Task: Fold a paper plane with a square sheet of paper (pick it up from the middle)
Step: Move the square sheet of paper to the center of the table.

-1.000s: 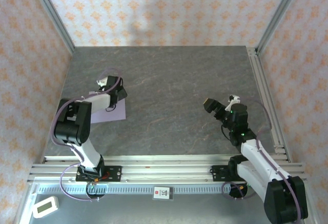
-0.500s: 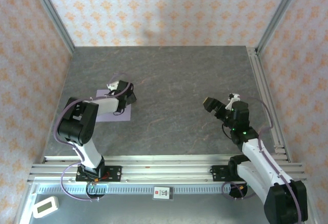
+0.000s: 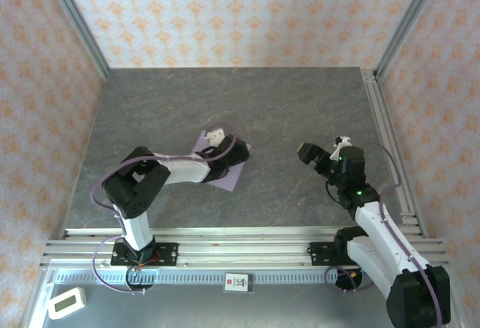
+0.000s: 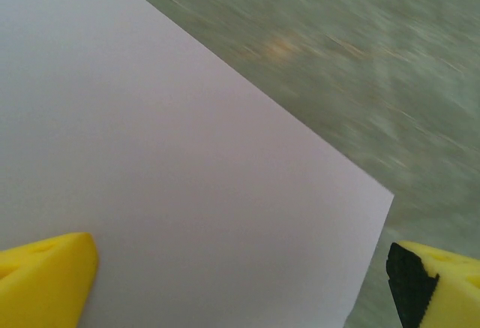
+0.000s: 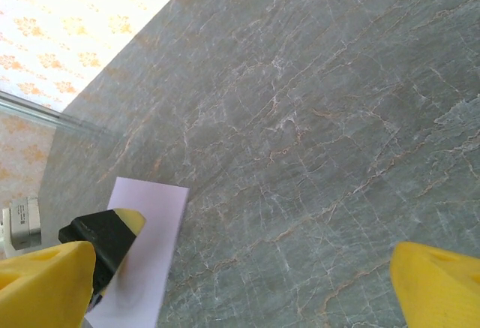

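The square sheet of paper [image 3: 234,174] is pale lilac and lies flat and unfolded on the grey stone table, a little left of centre. My left gripper [image 3: 228,156] is stretched out low over it, open, with the sheet [image 4: 180,178] spread beneath its yellow fingertips [image 4: 45,277]. In the right wrist view one black-and-yellow finger of the left gripper [image 5: 101,239] sits on the sheet [image 5: 150,238]. My right gripper [image 3: 306,150] hovers open to the right of the sheet, with nothing between its jaws [image 5: 240,287]. The paper plane is out of view.
Aluminium rails run along the table's right edge [image 3: 386,140] and front edge [image 3: 225,239]. A small white device [image 3: 66,303] lies below the front rail at the left. Patterned walls close in the back and sides.
My left arm has swung right from the table's left side toward the centre, and the sheet has slid along under its gripper. The right arm has barely moved.
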### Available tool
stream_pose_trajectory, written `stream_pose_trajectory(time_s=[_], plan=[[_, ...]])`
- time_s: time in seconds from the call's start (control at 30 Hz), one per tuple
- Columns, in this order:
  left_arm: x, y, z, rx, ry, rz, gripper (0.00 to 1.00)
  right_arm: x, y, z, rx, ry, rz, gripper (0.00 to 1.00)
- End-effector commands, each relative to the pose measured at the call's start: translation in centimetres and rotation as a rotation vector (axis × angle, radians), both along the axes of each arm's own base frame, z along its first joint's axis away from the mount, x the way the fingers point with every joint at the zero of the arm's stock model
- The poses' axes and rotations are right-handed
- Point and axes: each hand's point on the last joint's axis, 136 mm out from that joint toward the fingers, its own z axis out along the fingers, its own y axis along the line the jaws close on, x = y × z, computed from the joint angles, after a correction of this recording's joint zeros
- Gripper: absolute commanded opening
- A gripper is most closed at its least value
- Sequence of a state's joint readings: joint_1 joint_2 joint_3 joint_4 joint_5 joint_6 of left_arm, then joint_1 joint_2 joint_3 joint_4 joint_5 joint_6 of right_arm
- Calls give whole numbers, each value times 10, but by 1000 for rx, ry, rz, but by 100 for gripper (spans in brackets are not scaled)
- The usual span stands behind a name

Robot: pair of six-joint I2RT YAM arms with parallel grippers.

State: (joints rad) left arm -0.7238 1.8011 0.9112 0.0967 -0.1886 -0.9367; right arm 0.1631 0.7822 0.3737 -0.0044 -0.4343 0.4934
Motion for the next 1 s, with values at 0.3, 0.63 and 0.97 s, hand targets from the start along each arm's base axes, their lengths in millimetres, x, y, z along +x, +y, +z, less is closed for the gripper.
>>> stream_pose_trajectory(time_s=[0.3,0.63,0.97], plan=[[-10,-41,85,131,-61,-229,100,-10,-3,-16,-56,72,11,100],[-34,9,73,314,-74,-243,100,-25,33,-49,110,189,171,64],[-46,14,62,200,-85,-200,100,-18,69,-73,173,254,245,28]])
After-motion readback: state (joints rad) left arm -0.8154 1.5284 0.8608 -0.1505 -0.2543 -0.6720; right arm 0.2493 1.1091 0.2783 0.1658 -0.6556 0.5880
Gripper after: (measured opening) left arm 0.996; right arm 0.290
